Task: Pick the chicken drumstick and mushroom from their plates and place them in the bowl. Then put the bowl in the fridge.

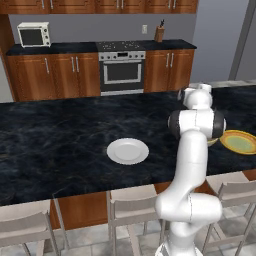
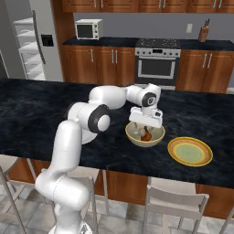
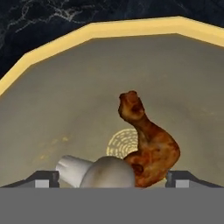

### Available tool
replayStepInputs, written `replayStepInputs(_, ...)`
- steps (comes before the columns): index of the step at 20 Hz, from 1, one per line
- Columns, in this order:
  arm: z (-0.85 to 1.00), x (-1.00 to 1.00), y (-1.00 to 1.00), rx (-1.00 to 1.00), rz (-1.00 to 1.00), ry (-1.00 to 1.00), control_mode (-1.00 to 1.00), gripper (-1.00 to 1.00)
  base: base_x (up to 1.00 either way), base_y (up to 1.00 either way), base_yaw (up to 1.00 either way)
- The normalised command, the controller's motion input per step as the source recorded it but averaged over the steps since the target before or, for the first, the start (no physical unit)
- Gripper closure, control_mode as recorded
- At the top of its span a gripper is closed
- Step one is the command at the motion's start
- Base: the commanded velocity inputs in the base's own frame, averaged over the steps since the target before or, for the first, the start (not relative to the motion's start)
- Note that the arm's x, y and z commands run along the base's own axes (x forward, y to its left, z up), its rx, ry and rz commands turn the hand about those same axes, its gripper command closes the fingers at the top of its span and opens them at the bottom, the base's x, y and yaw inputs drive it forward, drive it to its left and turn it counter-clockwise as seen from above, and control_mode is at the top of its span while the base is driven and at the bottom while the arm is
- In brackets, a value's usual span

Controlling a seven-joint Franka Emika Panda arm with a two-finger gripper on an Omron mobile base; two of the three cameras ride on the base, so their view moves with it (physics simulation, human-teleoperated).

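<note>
Spread tool inside bowl rim, seemingly clear of drumstick, mushroom.

White arm, dark joints, rounded links, white end effector.

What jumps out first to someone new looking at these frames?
The white arm bent over the dark marble island, its end effector open just above the tan bowl. Inside the bowl lie the chicken drumstick and a pale mushroom, touching each other. Both plates sit bare on the island: the white plate to the arm's left, the yellow-green plate right of the bowl.
</note>
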Motion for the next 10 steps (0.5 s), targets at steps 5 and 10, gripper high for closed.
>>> replayStepInputs(5, 0.27, -0.12, -0.16, 0.0, -0.04, -0.01, -1.0, -1.0, 0.0, 0.0, 0.0)
replayStepInputs(10, 0.27, -0.28, -0.22, 0.0, -0.12, -0.03, -1.0, -1.0, 0.0, 0.0, 0.0)
